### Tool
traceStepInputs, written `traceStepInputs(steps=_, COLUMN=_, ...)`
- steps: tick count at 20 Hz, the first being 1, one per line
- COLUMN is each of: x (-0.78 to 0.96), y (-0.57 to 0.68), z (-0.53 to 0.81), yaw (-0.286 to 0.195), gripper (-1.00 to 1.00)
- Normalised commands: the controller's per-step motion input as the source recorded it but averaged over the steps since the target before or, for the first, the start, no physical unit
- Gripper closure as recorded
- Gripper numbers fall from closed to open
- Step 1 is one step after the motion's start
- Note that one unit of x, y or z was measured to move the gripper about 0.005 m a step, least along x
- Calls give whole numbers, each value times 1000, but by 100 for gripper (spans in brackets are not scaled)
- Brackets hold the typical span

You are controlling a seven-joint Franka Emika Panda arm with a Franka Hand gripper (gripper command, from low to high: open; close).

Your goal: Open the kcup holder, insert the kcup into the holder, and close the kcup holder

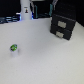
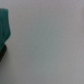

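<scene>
A: What lies nearest in the exterior view?
B: The kcup [image 1: 14, 48], green top up, alone on the pale table [image 1: 42, 60], toward the exterior view's left.
A: And farther back?
B: The holder [image 1: 62, 21], a black box with two stacked drawers, both handles flush, toward the exterior view's right and well apart from the kcup. Behind, near the far edge, the white base of the robot arm.
A: The gripper?
B: Partly seen at the top edge of the exterior view. The wrist view shows mostly bare table [image 2: 50, 45], with a blurred teal shape [image 2: 4, 27] at the edge and something dark beneath it. Whether the fingers are spread or pressed together, I cannot tell.
</scene>
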Motion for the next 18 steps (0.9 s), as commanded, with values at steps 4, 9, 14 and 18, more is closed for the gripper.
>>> traceStepInputs(steps=4, x=-438, y=599, z=72, yaw=-175, gripper=-100)
traceStepInputs(steps=9, x=-401, y=610, z=52, yaw=-185, gripper=-100)
traceStepInputs(steps=14, x=-355, y=638, z=9, yaw=-191, gripper=-100)
traceStepInputs(steps=18, x=-335, y=660, z=7, yaw=-188, gripper=-100)
